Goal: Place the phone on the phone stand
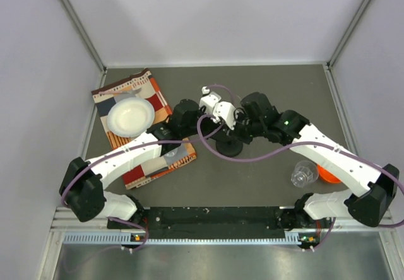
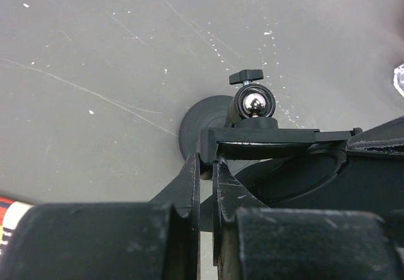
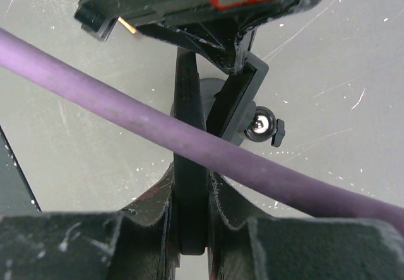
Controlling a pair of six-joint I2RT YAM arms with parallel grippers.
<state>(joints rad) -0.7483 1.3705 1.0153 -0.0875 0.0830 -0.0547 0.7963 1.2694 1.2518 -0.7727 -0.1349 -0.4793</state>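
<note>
In the right wrist view my right gripper (image 3: 191, 173) is shut on the phone (image 3: 187, 87), a thin black slab seen edge-on. The phone reaches up beside the clamp bracket (image 3: 238, 94) of the phone stand, next to the stand's shiny ball joint (image 3: 260, 123). My left gripper (image 2: 208, 163) is shut, its tips pinching the left end of the bracket (image 2: 278, 136). The ball joint (image 2: 254, 101) and the round base (image 2: 194, 128) show behind it. From above, both grippers meet over the stand's base (image 1: 227, 146) and hide the phone.
A patterned orange-checked cloth (image 1: 142, 128) with a white bowl (image 1: 130, 116) on it lies at the left. A clear cup (image 1: 304, 174) and an orange object (image 1: 328, 174) sit at the right. A purple cable (image 3: 95, 100) crosses in front of the right gripper.
</note>
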